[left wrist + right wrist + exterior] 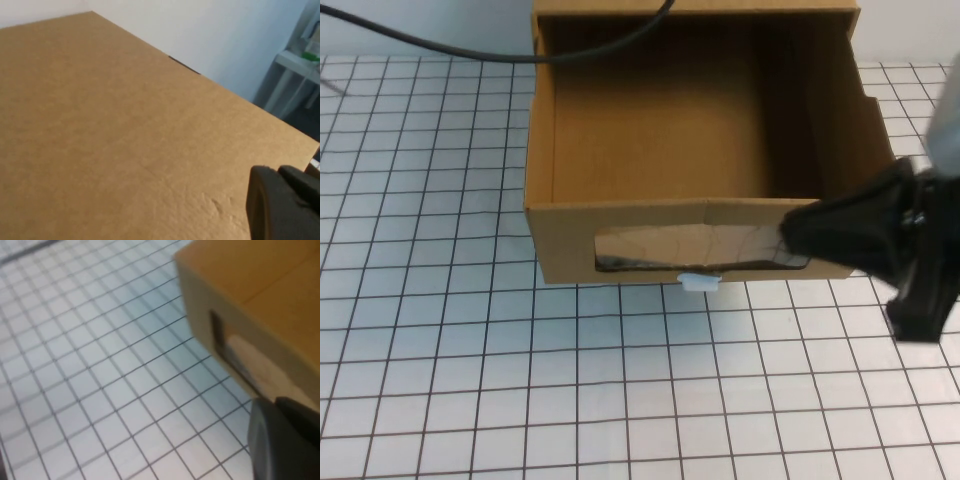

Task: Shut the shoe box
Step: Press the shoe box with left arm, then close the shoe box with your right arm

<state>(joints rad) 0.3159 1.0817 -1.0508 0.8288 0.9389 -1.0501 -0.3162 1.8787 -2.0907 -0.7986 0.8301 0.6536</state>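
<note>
One shoe box [700,150], lid open, window toward bench's near edge; I see right gripper [800,232] at its front and left gripper [280,205] above cardboard, fingers' state indiscernible.

Even bright light, soft blur

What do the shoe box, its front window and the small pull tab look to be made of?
Shoe box: brown cardboard, matte, with folded seams at its edges. Window: likely thin clear plastic film, glossy and wrinkled. Pull tab: white, probably plastic or fabric; unclear. The right gripper is at the box's front; the left gripper is beside a cardboard surface.
</note>
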